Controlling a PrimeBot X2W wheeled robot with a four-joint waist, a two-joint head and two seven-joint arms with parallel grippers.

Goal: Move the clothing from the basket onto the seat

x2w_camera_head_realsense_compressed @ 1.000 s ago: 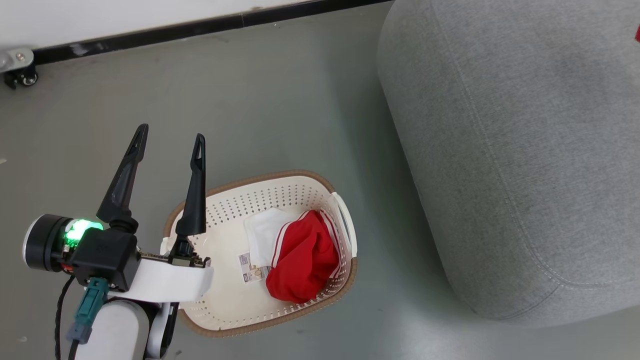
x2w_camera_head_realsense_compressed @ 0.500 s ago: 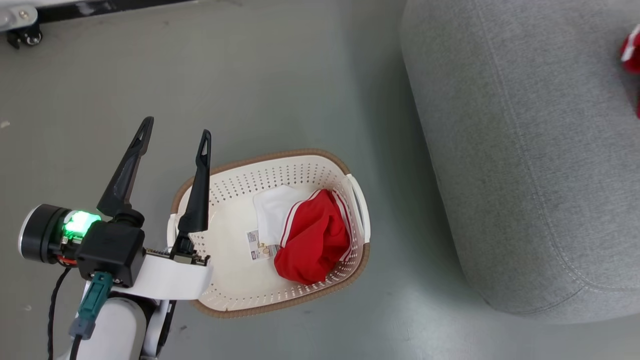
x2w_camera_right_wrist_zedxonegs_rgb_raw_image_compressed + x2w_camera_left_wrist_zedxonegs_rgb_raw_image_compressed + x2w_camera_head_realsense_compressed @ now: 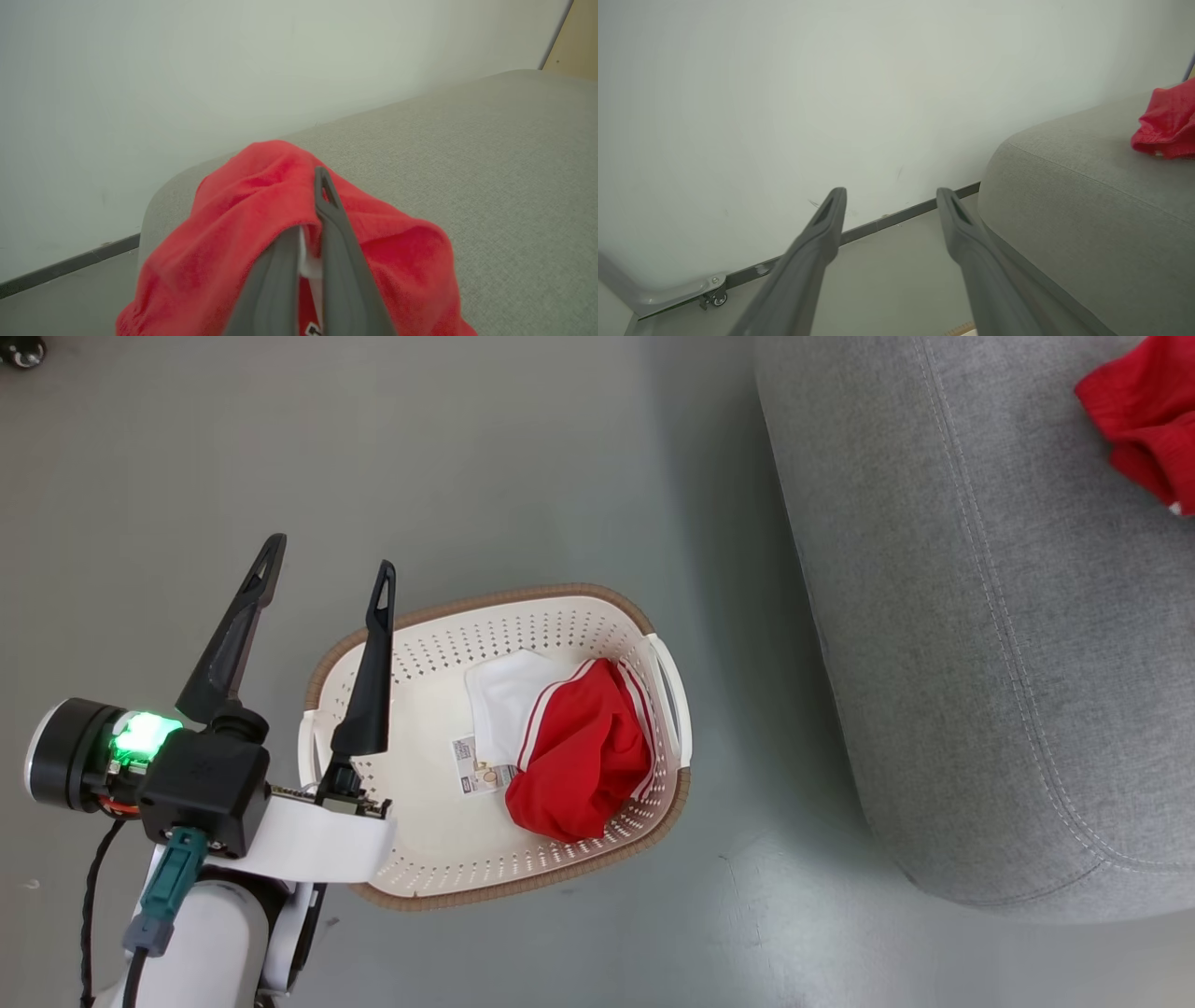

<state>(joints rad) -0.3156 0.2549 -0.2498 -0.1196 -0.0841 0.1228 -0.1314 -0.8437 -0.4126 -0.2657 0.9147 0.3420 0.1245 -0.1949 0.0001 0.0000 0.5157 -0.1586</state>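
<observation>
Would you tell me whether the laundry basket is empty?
Not empty: a crumpled red garment with white stripes lies in the laundry basket, against its right wall.

Soft, even, bright light all round, with a slight green cast. The seat [image 3: 980,663] throws a faint, broad shadow on the floor [image 3: 560,476] beside it. Close to the wrist camera the fingers [image 3: 808,261] of the left gripper [image 3: 891,193] go blurry towards their base

a smooth grey-green floor [image 3: 523,476] meets a plain pale white wall [image 3: 808,93] along a thin dark skirting strip [image 3: 896,217]. a small black caster wheel [image 3: 718,300] on a silver bracket [image 3: 707,283] stands at the wall's foot. light is soft and even.
</observation>
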